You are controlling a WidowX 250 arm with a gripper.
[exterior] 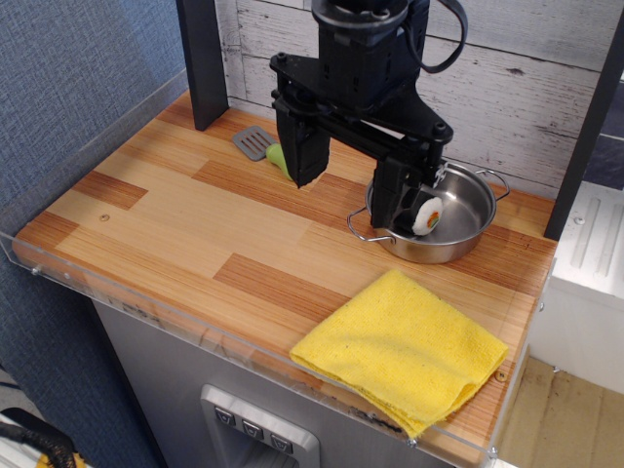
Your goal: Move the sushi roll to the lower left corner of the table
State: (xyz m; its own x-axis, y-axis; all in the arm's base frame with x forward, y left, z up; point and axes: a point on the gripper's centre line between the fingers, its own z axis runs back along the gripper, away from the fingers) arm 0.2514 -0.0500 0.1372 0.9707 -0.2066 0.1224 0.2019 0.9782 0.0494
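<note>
The sushi roll (427, 216) shows its white end face with an orange centre. It lies inside the steel pot (468, 210) at the back right of the wooden table (166, 214). My black gripper (345, 205) hangs open and wide over the pot's left rim. Its right finger (393, 200) hangs above the pot just left of the roll. Whether that finger touches the roll I cannot tell. The left finger (300, 156) stands outside the pot above the table. Nothing sits between the fingers.
A grey spatula (253, 143) with a green handle lies behind the left finger. A yellow cloth (405, 351) covers the front right. A black post (203, 58) stands at the back left. A clear acrylic rim (146, 297) edges the table.
</note>
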